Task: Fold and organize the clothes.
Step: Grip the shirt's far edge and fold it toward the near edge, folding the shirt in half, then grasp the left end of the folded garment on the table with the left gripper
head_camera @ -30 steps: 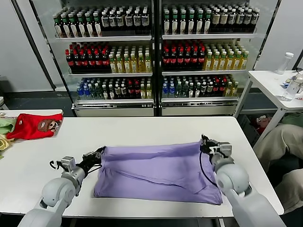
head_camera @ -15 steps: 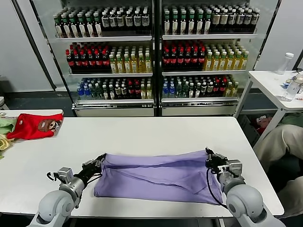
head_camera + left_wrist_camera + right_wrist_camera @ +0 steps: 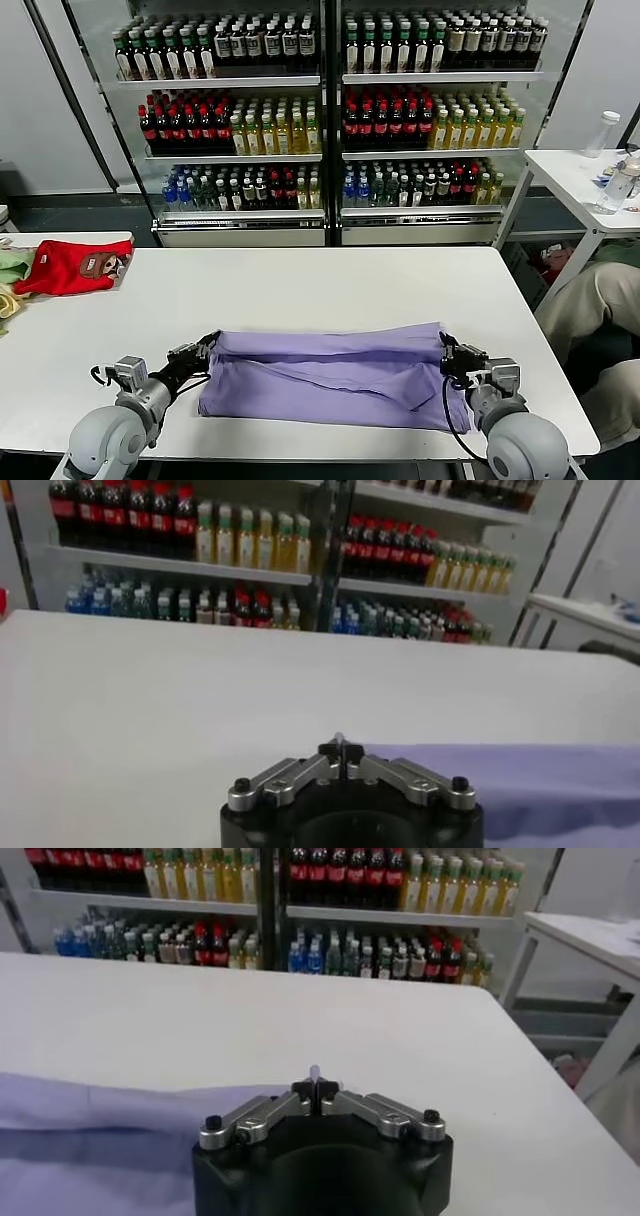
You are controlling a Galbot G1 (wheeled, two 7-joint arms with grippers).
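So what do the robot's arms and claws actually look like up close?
Both arms have rounded, light grey shells, smooth like moulded plastic. Each ends in a black claw: the left claw and the right claw. Thin black cables loop beside each wrist. In the wrist views, each claw has a round black body topped by silver metal links with dark screws. No markings show.

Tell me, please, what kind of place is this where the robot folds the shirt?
Probably a test room set up like a shop. Behind the white table stand glass-door coolers full of bottled drinks. The lavender T-shirt lies on the table, and a red garment sits at its far left.
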